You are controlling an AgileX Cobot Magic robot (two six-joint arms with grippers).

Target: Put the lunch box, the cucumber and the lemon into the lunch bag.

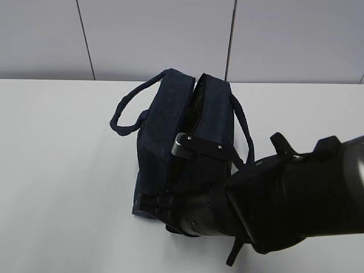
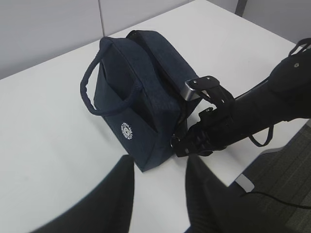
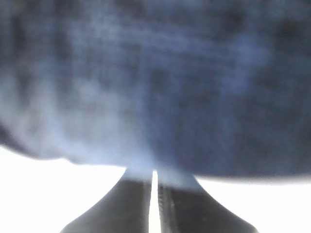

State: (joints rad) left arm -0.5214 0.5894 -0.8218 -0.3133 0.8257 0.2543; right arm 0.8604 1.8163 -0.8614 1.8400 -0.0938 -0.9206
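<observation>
**Right end effector pressed to the near end of the lunch bag**

The lunch bag point(image 1: 170, 131) stands in the middle of the exterior view on the white worktop point(image 1: 57, 170), its long axis running away from the camera toward the grey wall panels point(image 1: 153, 34) at the top of the frame. Its top is parted along the centre, showing a dark gap between the two fabric halves, and one loop handle hangs to each side.

The right arm point(image 1: 296, 193) enters from the lower right of that view and covers the bag's near end. The right end effector point(image 3: 154, 194) sits at the bottom centre of the right wrist view with its fingers together, only a thin bright slit between them. Blurred navy fabric fills the frame just above the tips; whether any cloth or the zipper pull is pinched there cannot be told.

In the left wrist view the bag sits upper centre, a round white logo point(image 2: 127, 130) on its side panel, with the right arm reaching in from the right edge to the bag's end. The left end effector point(image 2: 158, 194) shows as two dark blurred fingers at the bottom of that frame, standing apart with nothing between them, above bare worktop and clear of the bag.
</observation>
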